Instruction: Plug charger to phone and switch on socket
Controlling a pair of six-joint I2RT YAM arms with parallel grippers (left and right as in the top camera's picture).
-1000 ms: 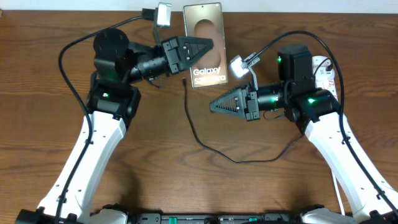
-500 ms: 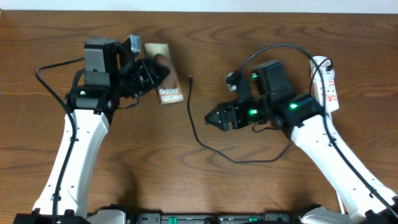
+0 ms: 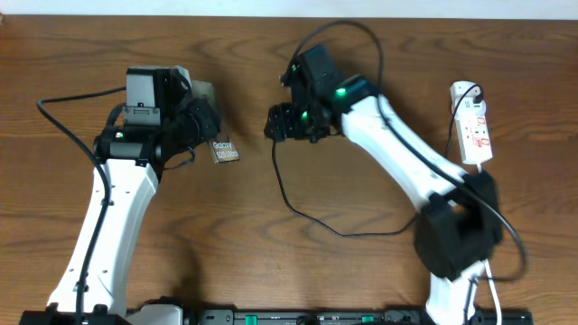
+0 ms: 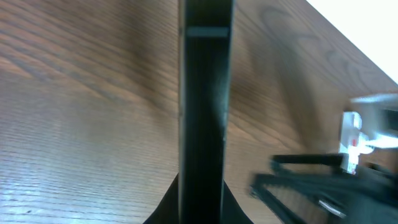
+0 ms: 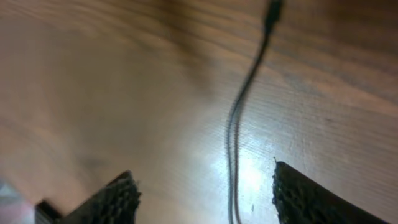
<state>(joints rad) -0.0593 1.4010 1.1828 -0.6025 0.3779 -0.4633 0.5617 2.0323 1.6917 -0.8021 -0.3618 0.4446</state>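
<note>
While left gripper (image 3: 206, 134) clamps phone (image 3: 224, 150), right gripper (image 5: 202, 174) gapes astride charger cable (image 5: 235, 124), its axis 6-to-12 o'clock in the wrist view, connector tip (image 5: 272, 11) at 1 o'clock.

One phone (image 3: 221, 149), one charger (image 3: 343, 233), one socket (image 3: 474, 126), two claws (image 3: 208, 134) (image 3: 271, 126), one table (image 3: 262, 275).

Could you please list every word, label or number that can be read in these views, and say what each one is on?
"Galaxy S25 Ultra": white print on the phone screen, small and tilted, just readable from overhead.
Red markings on the white power strip: too small to read.
Left wrist view: a blurred white thing with a red mark, not readable.
Right wrist view: no text.
</note>
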